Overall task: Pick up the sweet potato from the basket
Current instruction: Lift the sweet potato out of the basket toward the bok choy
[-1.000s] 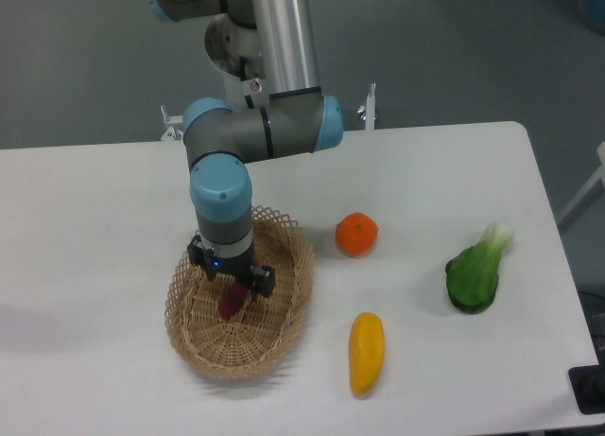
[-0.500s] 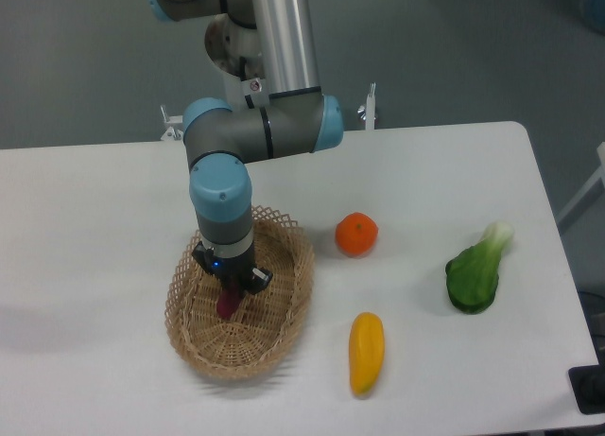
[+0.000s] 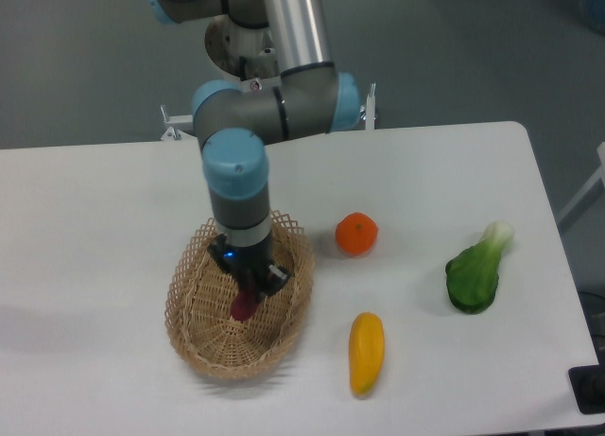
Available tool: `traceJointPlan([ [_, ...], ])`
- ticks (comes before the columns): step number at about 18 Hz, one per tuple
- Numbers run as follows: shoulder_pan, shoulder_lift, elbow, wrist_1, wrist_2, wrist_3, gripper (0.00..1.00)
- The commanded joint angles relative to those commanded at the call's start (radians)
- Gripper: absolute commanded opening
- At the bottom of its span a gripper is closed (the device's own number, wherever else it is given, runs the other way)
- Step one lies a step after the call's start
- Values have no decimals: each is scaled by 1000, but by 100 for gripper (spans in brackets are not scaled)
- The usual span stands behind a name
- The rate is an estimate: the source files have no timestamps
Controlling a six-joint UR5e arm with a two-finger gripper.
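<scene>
The light tan woven basket (image 3: 194,332) sits on the white table, left of centre. My gripper (image 3: 250,289) hangs over its middle, pointing down, its fingers shut on the magenta-purple sweet potato (image 3: 243,305). Only the lower end of the sweet potato shows below the fingers, just above the basket floor or touching it; I cannot tell which. The arm's blue-capped wrist stands straight above the basket.
A round orange (image 3: 356,234) lies right of the basket. A yellow-orange elongated fruit (image 3: 366,352) lies near the front edge. A green leafy bok choy (image 3: 475,271) lies at the right. The table's right edge is close to it.
The jaws closed on the sweet potato. The gripper and wrist then shifted right and slightly up over the basket, carrying the sweet potato along.
</scene>
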Motion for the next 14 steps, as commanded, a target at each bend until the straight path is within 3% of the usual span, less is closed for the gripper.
traceJointPlan([
  [3, 69, -8, 94, -48, -6, 69, 24],
  [10, 282, 8, 206, -192, -63, 311, 24],
  [14, 345, 3, 282, -262, -69, 408, 24],
])
